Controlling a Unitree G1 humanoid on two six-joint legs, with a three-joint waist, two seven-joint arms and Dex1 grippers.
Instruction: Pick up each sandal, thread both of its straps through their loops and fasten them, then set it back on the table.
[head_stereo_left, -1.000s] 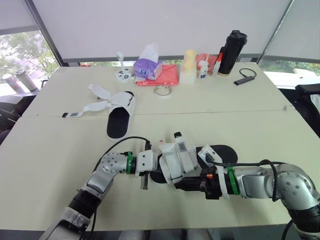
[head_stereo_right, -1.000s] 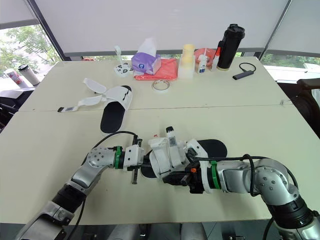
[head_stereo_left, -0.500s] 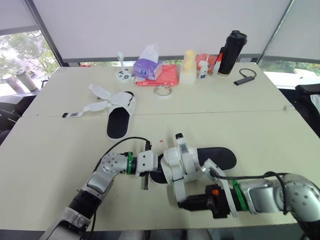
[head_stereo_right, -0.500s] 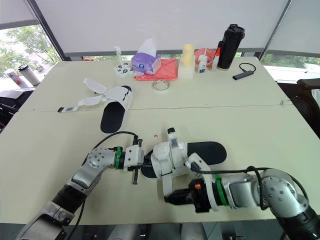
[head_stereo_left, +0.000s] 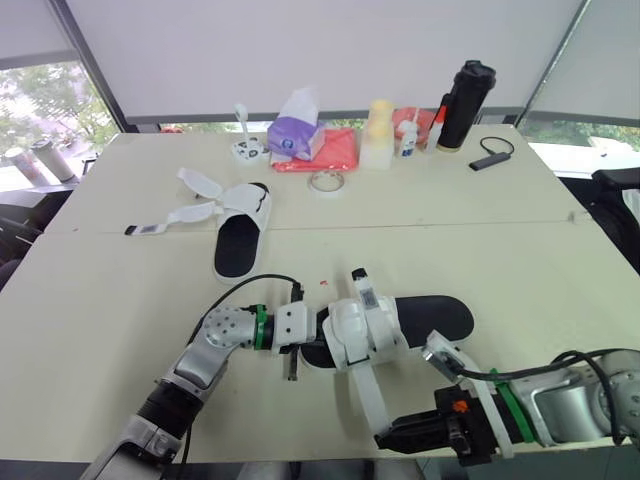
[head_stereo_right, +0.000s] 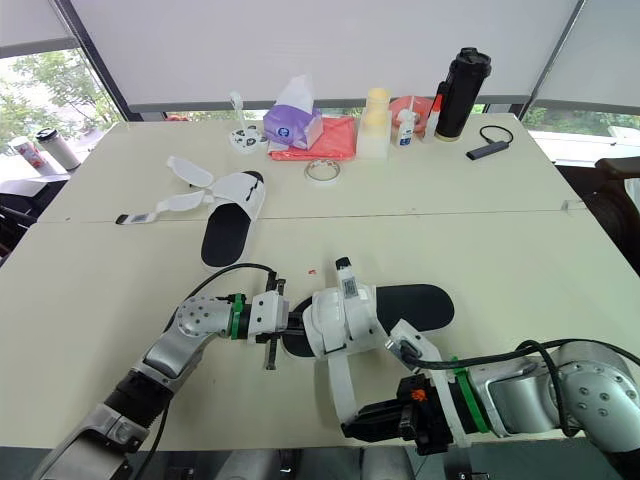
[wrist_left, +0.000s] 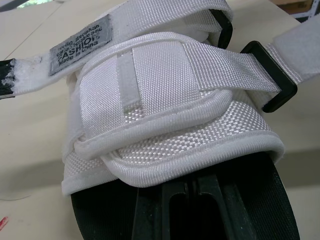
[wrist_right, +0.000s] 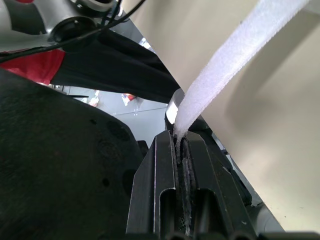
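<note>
On the smooth pale bench (head_stereo_left: 90, 290), the sandal (head_stereo_left: 432, 313), black oval sole with white woven upper, is lying before me; my left hand (wrist_left: 194, 192) is clamping its end, my right hand (head_stereo_left: 388, 437) pinching its flat fuzzy strap (head_stereo_left: 366, 392).

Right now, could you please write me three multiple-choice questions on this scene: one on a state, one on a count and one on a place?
1. What is the right gripper doing? A. hanging open B. shut on a white strap of the near sandal C. shut on the far sandal
2. How many sandals are there? A. one B. two C. three
3. Where is the far sandal? A. beyond the near sandal, to the robot's left B. on top of it C. to its right
Answers: 1 B, the strap's end sits between its closed fingers; 2 B, one near, one far; 3 A, it lies farther off and leftward.
</note>
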